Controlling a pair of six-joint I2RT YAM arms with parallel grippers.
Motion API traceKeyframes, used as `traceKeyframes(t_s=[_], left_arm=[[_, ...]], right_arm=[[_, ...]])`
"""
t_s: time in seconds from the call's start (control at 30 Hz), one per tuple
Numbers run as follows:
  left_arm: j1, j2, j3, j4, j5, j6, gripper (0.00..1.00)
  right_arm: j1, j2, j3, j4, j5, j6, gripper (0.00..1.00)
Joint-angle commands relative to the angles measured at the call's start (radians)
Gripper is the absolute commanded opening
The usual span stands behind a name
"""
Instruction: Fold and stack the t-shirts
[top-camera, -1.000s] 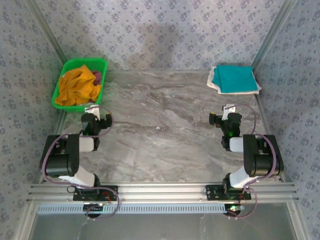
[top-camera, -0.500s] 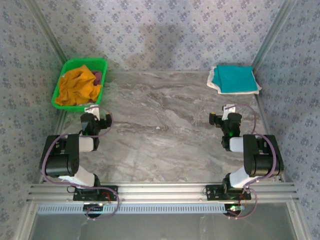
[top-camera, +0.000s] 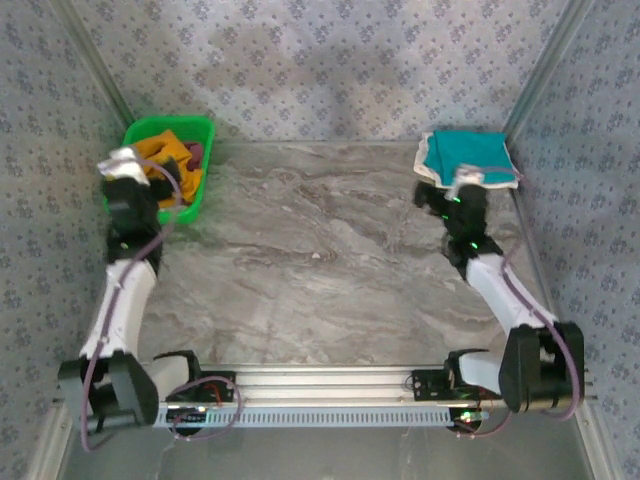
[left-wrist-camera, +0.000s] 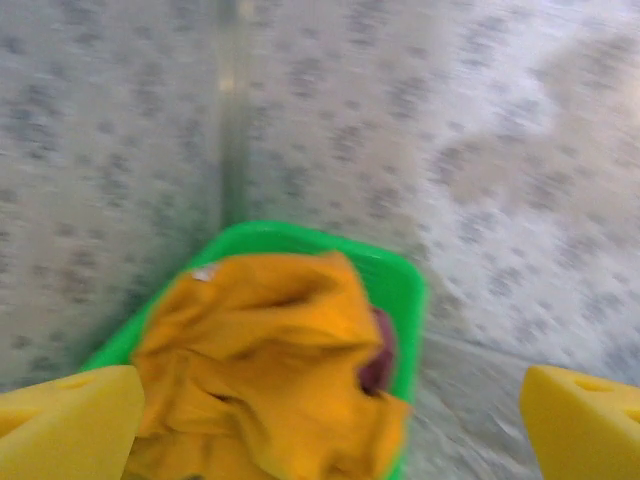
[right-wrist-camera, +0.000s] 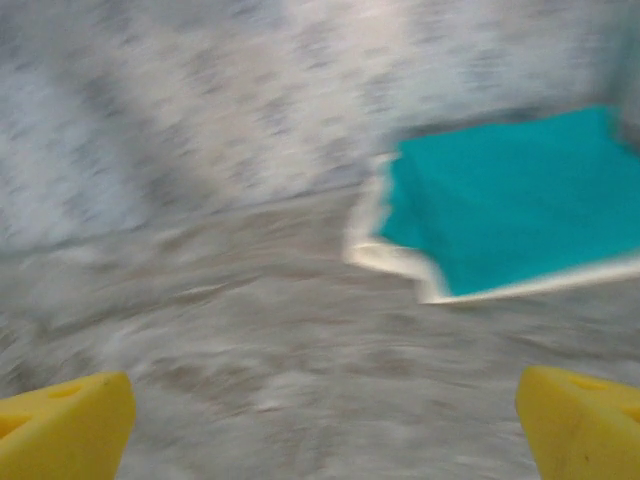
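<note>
**While both arms stretch to the far corners, neither holds a shirt**

As I look down from the top camera, my left gripper (top-camera: 135, 172) sits at the upper left of the frame, above the near-left rim of the green plastic basket (top-camera: 205, 135). In that basket lies a crumpled orange-yellow cloth t-shirt (top-camera: 160, 150), with a bit of maroon cloth (top-camera: 195, 152) showing at its right side. My left wrist camera is blurred, but I can read it. The two yellow fingertips (left-wrist-camera: 65, 420) stand at the lower corners of the frame, spread wide with nothing gripped between them. The orange-yellow shirt (left-wrist-camera: 270, 340) fills the basket (left-wrist-camera: 400, 280) ahead of them, with the maroon piece (left-wrist-camera: 380, 355) tucked at its right edge.

My right gripper (top-camera: 465, 188) is at the upper right of the top view, at the near edge of a folded teal t-shirt (top-camera: 470, 155). That shirt rests on a white one (top-camera: 425, 165) whose border peeks out on the left. This stack lies on the grey marbled tabletop (top-camera: 320, 260). On the right wrist camera, also blurred, the yellow fingertips (right-wrist-camera: 65, 420) again sit far apart at the lower corners and are empty. The teal shirt (right-wrist-camera: 510, 200) and its white edge (right-wrist-camera: 385, 258) lie ahead in the upper right, clear of the fingers.
</note>
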Motion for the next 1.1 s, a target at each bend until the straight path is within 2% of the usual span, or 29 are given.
traceKeyframes(t_s=[0.0,0.13,0.3,0.4,0.47,0.5,0.57,0.6,0.63,0.7,0.73,0.93,1.07], left_arm=[[0.071,0.232,0.215,-0.378,0.028,-0.043,0.96],[0.086,0.500,0.468,-0.492,0.045,0.017,0.98],[0.089,0.767,0.747,-0.621,0.069,0.061,0.98],[0.089,0.896,0.879,-0.681,0.101,0.075,0.93],[0.089,0.952,0.928,-0.691,0.113,0.085,0.86],[0.090,0.970,0.942,-0.687,0.124,0.092,0.78],[0.088,0.987,0.941,-0.652,0.142,0.099,0.59],[0.090,0.994,0.943,-0.634,0.149,0.098,0.40],[0.089,1.004,0.960,-0.637,0.155,0.096,0.27],[0.088,1.013,1.008,-0.667,0.165,0.094,0.07],[0.086,1.005,1.026,-0.677,0.164,0.093,0.00],[0.043,0.797,0.948,-0.591,0.115,0.053,0.00],[-0.007,0.659,0.961,-0.567,0.097,0.039,0.00]], right_arm=[[0.151,0.128,0.190,-0.331,0.078,-0.144,1.00],[0.233,0.203,0.260,-0.344,0.013,-0.148,1.00],[0.252,0.236,0.286,-0.347,-0.018,-0.118,1.00],[0.253,0.233,0.288,-0.361,-0.015,-0.115,1.00],[0.252,0.223,0.280,-0.363,-0.012,-0.118,1.00],[0.251,0.219,0.275,-0.360,-0.009,-0.120,1.00],[0.251,0.210,0.267,-0.362,-0.005,-0.121,1.00],[0.250,0.206,0.263,-0.363,-0.005,-0.124,1.00],[0.252,0.202,0.260,-0.362,-0.002,-0.127,1.00],[0.251,0.199,0.261,-0.367,0.006,-0.130,1.00],[0.252,0.197,0.262,-0.371,0.007,-0.133,1.00],[0.252,0.192,0.267,-0.358,0.018,-0.128,1.00],[0.252,0.191,0.272,-0.351,0.015,-0.109,1.00]])
